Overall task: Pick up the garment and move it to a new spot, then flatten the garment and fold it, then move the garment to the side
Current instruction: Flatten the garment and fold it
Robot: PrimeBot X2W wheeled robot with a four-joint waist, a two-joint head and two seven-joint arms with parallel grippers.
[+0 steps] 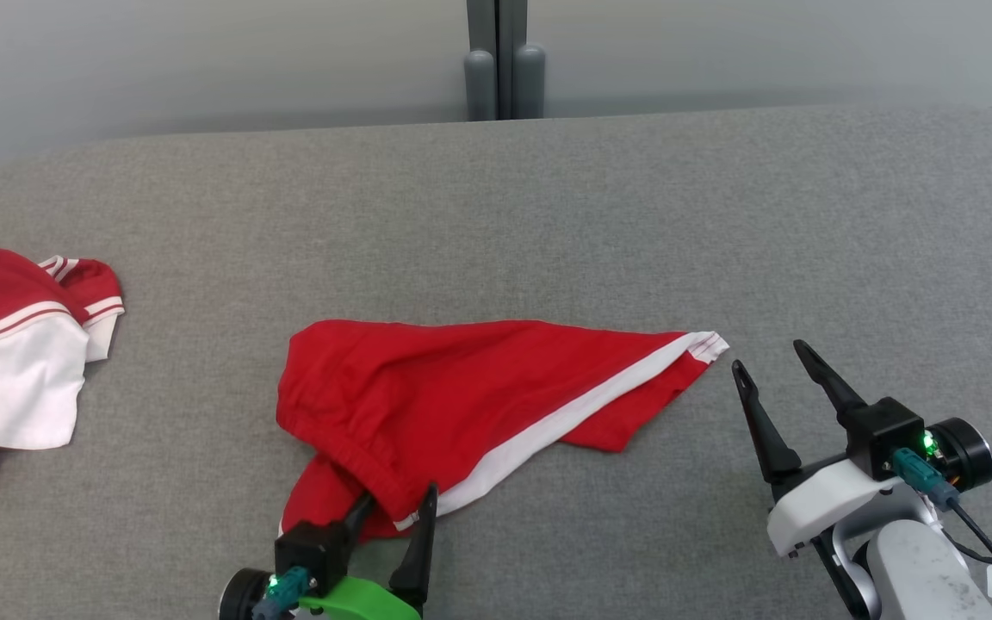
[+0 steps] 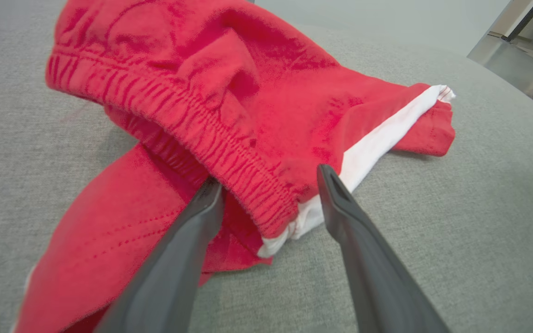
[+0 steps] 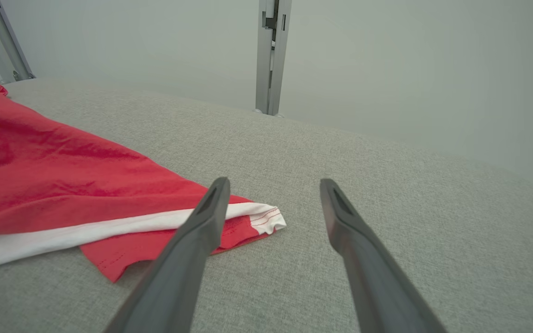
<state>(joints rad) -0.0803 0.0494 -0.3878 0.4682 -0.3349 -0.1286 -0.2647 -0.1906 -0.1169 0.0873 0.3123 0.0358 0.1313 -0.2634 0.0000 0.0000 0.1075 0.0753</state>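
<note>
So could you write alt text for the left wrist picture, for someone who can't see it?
Crumpled red shorts with a white side stripe lie on a grey table, elastic waistband nearest the camera. The left tool rises from the bottom edge, open, its two dark fingers straddling the waistband's corner.

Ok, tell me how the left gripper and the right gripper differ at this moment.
The left gripper has its fingers either side of the elastic waistband of the red shorts; the right gripper has only bare table between its fingers, just beside the leg hem. The left gripper's body is green; the right gripper's is white. Shared: both are open, and neither has closed on cloth.
</note>
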